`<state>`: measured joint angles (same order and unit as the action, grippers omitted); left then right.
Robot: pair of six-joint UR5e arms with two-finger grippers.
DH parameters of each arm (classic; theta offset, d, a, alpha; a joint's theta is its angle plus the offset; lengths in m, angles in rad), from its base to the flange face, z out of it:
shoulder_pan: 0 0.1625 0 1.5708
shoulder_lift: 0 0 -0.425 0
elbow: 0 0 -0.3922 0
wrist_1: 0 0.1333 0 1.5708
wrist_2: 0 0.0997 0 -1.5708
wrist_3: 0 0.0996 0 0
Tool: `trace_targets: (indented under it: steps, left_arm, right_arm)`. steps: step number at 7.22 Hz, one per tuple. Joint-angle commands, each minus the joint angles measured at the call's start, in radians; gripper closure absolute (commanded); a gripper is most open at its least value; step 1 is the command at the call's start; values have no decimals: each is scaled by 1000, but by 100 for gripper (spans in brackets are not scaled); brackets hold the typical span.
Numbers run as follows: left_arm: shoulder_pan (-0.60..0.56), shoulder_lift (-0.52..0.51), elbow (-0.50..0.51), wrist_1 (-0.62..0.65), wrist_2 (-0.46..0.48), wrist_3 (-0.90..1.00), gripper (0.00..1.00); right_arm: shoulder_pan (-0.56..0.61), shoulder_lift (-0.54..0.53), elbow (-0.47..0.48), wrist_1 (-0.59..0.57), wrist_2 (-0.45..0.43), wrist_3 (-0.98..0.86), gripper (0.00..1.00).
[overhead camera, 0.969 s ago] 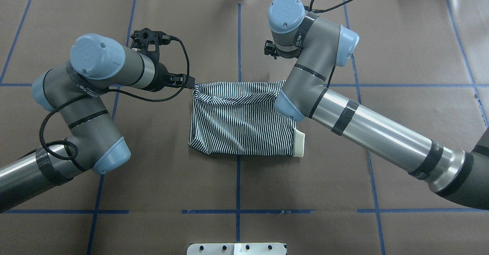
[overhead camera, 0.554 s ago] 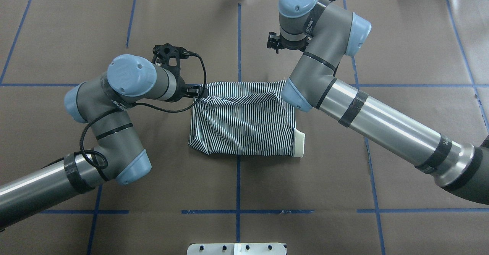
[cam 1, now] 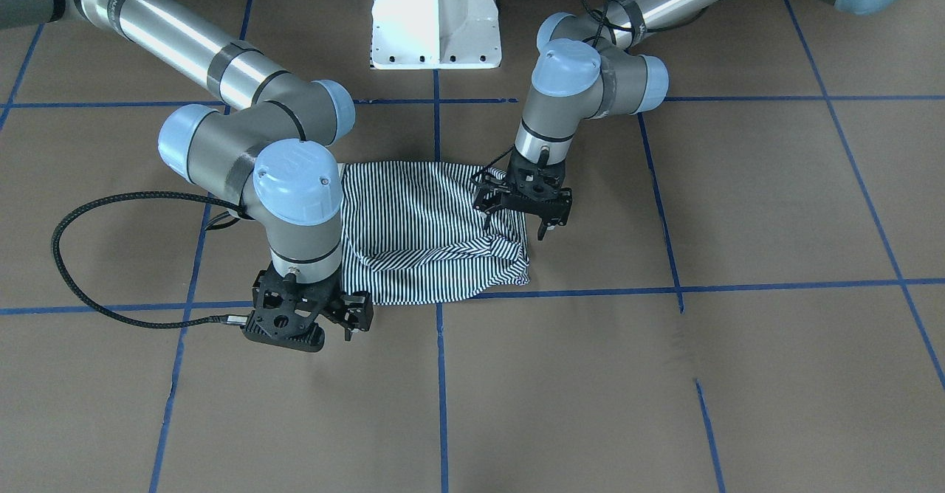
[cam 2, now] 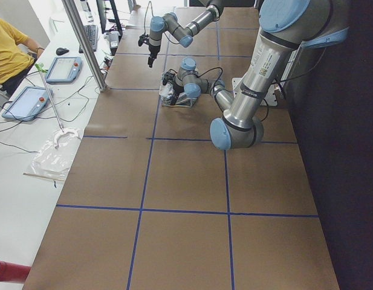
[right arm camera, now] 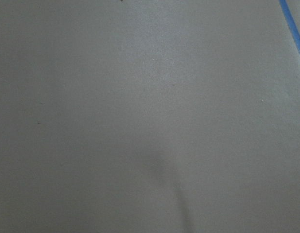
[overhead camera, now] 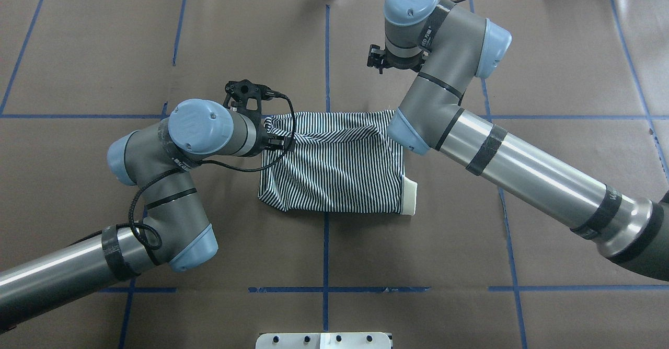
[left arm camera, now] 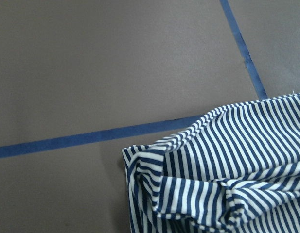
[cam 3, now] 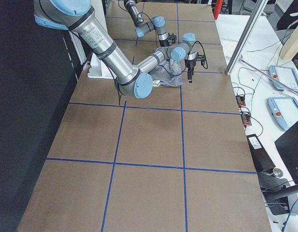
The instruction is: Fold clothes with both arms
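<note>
1. At table centre, the striped polo (overhead camera: 334, 166) lies folded into a rough rectangle on the table cover (overhead camera: 549, 67). The cream collar (overhead camera: 410, 197) pokes out on the right, near side. The far-left corner (left arm camera: 154, 160) is bunched.
2. The left gripper (cam 1: 517, 220) hovers just above that bunched corner, with no cloth in it that I can see. Its jaws are apart.
3. The right gripper (cam 1: 354, 319) hangs over bare cover near the polo's far-right corner, off the cloth. Its jaws are apart too.
4. My read is that the next fold needs both far corners taken. Bring the left down onto the bunch and pinch every layer, not just the top ply, or the crease carries into the fold.
5. Put the right on the far-right corner before you lift. Raise both together, keep the far edge taut and pull straight toward the near edge so the collar side doesn't skew.
6. The front-facing view shows both grippers. Overhead mostly hides the left one under its own wrist, and the right arm (overhead camera: 522, 166) covers the far-right corner.
7. Overhead shows the collar. In the front-facing view it is hidden behind the right arm.
8. The left wrist view shows the bunch in detail, with a blue tape line (left arm camera: 91, 138) just beside it. The right wrist view shows only bare cover and a sliver of tape.
</note>
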<state>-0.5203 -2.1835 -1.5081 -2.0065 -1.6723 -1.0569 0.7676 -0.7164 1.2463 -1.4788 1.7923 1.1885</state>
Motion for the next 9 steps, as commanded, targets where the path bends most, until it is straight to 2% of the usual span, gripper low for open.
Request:
trace_targets:
  steps: [1, 3, 6, 7, 9]
  left_arm:
    - [3, -42, 55, 2, 3, 1, 0]
    - [-48, -47, 75, -1, -3, 5, 0]
    - [-101, -116, 242, -15, 2, 20, 0]
    - [-137, -117, 267, -17, 2, 67, 0]
    - [-205, -117, 264, -20, -10, 153, 0]
  right_arm:
    - [1, -3, 1, 0, 1, -3, 0]
    - [-1, -9, 1, 14, -1, -1, 0]
    - [-4, -20, 1, 34, -4, 3, 0]
    - [-5, -35, 2, 72, -5, 11, 0]
    - [-17, -41, 37, 72, -7, 14, 0]
